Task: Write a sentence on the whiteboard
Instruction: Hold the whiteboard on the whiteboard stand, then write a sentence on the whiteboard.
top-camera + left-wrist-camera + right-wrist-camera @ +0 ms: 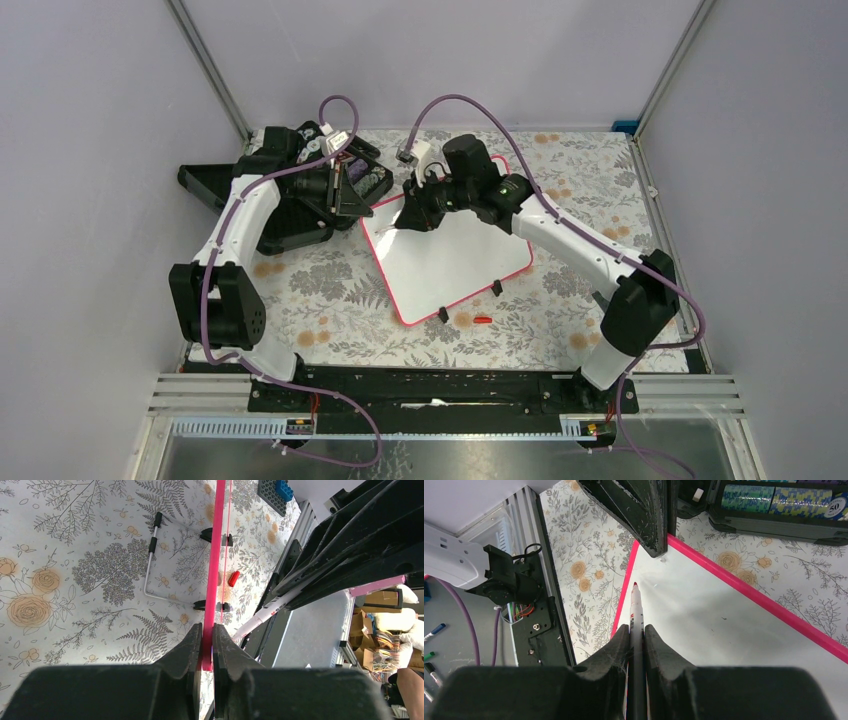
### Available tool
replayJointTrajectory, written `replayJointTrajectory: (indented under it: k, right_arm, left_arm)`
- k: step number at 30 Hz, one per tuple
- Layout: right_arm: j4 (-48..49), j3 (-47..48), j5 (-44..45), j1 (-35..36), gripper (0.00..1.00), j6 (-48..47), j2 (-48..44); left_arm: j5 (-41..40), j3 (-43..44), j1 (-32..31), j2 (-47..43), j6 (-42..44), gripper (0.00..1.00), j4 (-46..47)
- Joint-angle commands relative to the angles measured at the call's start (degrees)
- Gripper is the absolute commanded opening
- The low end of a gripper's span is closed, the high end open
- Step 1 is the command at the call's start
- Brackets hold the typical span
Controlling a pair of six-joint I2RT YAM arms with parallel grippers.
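Left gripper (207,632) pinched tight on whiteboard (460,265) rim (left corner). Right gripper (636,630) clamps red-tipped marker (635,605), tip over board, contact unclear.

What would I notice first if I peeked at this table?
The big whiteboard with its pink rim sits in the middle of the flowery tablecloth. The right claw holds a red-tipped marker pointed at the whiteboard near its corner. The left claw pinches the whiteboard's pink edge.
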Motion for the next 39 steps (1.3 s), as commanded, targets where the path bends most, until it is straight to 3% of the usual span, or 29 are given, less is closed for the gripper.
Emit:
replayJointTrajectory:
  k: [1,24,39]
  right_arm:
    - [2.75,1.65,0.15,0.76,0.0,0.62,0.54]
    - [-0.09,2.88,6.74,0.38,0.0,-2.73,0.9]
    - [-0.17,-0.1,6.81,-3.76,0.0,-2.76,-1.98]
  left_arm:
    - [1.3,-0.35,0.42,-0.38,1.71,0.0,1.48]
    - [1.36,-0.62,0.33,-0.65,2.78,0.0,1.52]
    - [1.03,-0.81,0.33,-0.78,2.84,0.0,1.53]
